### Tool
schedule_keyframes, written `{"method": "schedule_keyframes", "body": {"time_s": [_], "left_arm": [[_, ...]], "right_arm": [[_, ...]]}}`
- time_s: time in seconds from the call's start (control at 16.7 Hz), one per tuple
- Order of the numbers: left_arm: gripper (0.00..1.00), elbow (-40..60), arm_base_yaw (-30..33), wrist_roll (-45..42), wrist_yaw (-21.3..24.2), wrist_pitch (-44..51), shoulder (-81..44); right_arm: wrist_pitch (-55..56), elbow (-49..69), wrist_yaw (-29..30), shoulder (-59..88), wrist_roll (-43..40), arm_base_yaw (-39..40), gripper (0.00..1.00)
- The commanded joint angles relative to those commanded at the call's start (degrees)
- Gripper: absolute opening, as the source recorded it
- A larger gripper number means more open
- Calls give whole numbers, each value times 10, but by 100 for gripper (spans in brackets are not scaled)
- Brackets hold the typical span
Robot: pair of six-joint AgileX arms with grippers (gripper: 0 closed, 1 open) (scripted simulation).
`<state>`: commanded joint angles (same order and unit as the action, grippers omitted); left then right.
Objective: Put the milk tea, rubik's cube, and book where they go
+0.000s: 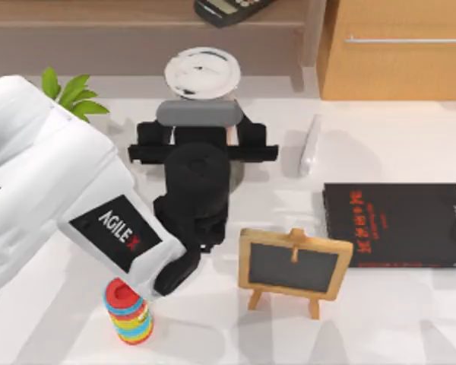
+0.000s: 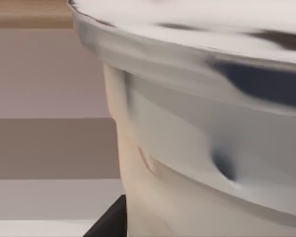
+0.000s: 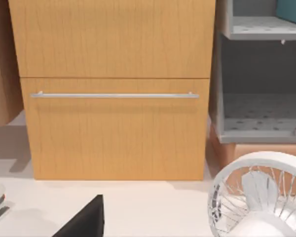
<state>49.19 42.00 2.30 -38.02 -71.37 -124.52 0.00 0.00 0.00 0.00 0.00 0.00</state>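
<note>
Left gripper (image 1: 201,95): far centre of the counter (image 1: 380,319), at the milk tea (image 1: 202,73); jaws seemingly clamped on the cup, contact hidden from above. Left wrist view: cup wall (image 2: 197,163) very close. Also present: black book (image 1: 399,224) right, small chalkboard easel (image 1: 292,266) near centre, stacked ring toy (image 1: 128,310) near left.
</note>
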Motion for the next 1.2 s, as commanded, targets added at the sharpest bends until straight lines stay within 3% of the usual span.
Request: {"method": "schedule_keyframes", "body": {"time_s": [0.78,1.2], "left_arm": [[98,0,0,0,0,0,0],[100,0,0,0,0,0,0]], "right_arm": [[0,0,0,0,0,0,100],[0,0,0,0,0,0,100]]}}
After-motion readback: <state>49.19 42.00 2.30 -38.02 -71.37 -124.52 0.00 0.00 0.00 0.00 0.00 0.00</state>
